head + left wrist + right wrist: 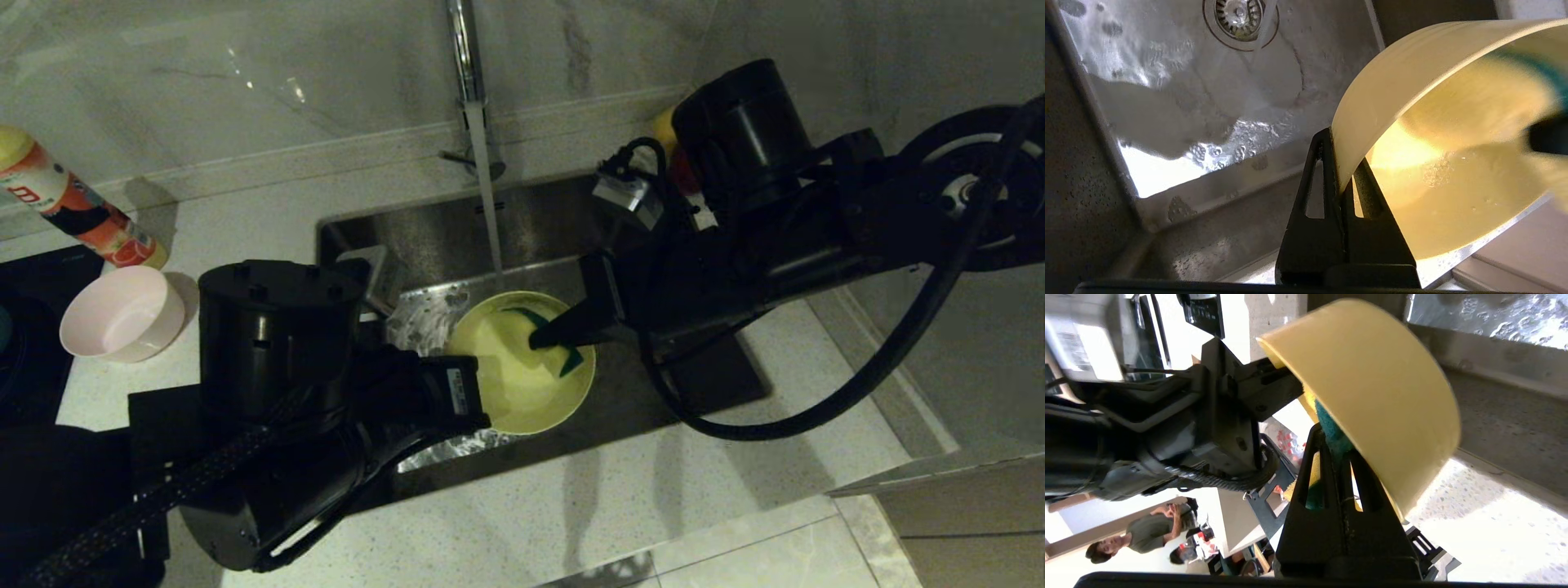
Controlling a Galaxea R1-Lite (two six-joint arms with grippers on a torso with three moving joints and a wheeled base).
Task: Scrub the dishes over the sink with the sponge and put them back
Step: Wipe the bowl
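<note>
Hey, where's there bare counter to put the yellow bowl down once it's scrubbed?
Bare counter runs along the sink's near edge, and a strip lies right of the basin. Between the pink bowl and the sink it is narrow, partly under the left arm. Over the basin it is crowded: left gripper pinches the yellow bowl, right gripper presses the sponge inside.

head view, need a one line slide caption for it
Over the sink, left end effector holds the yellow bowl while right end effector presses the sponge inside, faucet running.

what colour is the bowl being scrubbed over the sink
Yellow bowl; it shows best in the head view.
</note>
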